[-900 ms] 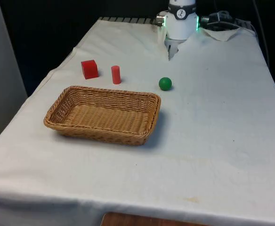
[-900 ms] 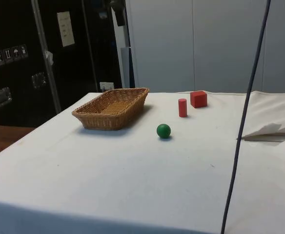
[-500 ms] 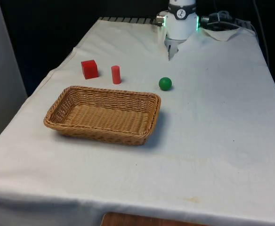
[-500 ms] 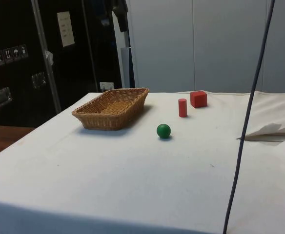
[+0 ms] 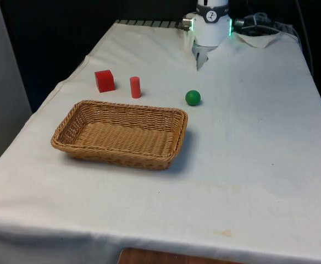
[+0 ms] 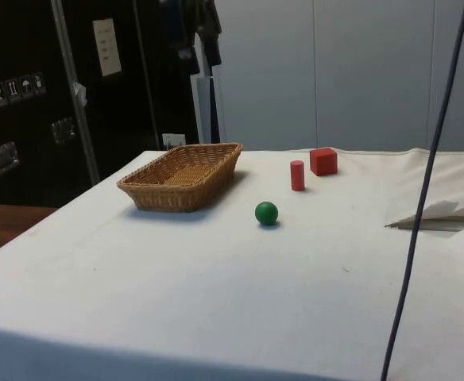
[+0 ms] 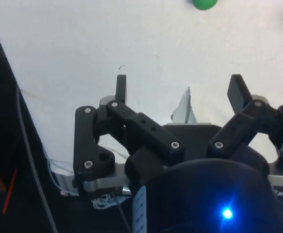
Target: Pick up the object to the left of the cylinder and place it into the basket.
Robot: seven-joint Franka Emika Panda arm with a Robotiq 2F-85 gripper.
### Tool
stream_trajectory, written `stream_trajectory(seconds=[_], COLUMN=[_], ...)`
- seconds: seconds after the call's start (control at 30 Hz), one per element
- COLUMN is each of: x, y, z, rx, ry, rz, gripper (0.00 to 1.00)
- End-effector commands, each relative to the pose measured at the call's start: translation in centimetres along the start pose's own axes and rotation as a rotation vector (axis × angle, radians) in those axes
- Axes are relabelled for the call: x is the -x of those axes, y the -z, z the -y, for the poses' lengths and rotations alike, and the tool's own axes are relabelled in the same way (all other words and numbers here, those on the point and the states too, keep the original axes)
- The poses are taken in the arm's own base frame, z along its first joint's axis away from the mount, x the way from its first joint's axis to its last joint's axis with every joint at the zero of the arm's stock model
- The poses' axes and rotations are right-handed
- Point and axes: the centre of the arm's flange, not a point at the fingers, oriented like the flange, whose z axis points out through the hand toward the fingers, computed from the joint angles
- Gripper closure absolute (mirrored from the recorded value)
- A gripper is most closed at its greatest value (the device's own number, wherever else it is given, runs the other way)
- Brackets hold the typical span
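- Four things sit on the white-clothed table (image 5: 259, 143): a woven wicker basket (image 5: 120, 133), a small red wooden cube (image 5: 104, 80), a short red cylinder (image 5: 135, 87) and a green ball (image 5: 193, 98).
- Open room: the table's whole side toward the front view's right is bare cloth, as is the wide strip along its near edge — the four things keep to the half toward the front view's left.
- The cube, cylinder and ball stand in a loose row between the basket's far rim and the table's far end; the ball is well apart from the cylinder.
- The red cube rests flat on the cloth near the table's edge on the front view's left, just beside the cylinder and not touching it. It has no long axis; one vertical corner is turned slightly toward the front camera.
- The cylinder stands upright, long axis vertical.
- The black two-finger gripper (image 7: 178, 90) hangs at the table's far end, above the cloth. Its fingers (image 7: 120, 88) are spread wide apart, holding and touching nothing.
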Motion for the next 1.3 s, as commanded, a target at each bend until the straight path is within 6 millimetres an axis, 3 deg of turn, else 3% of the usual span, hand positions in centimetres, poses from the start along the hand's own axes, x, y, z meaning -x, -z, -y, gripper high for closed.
stream_trajectory(seconds=[0.0, 0.83, 1.27], x=[0.3, 4.8, 6.3], y=[0.0, -3.8, -5.5], z=[0.2, 2.1, 2.1], rx=[0.006, -0.009, 0.006], ry=[-0.002, 0.019, 0.028], rz=[-0.020, -0.118, -0.137], gripper=[0.00, 0.00, 0.00])
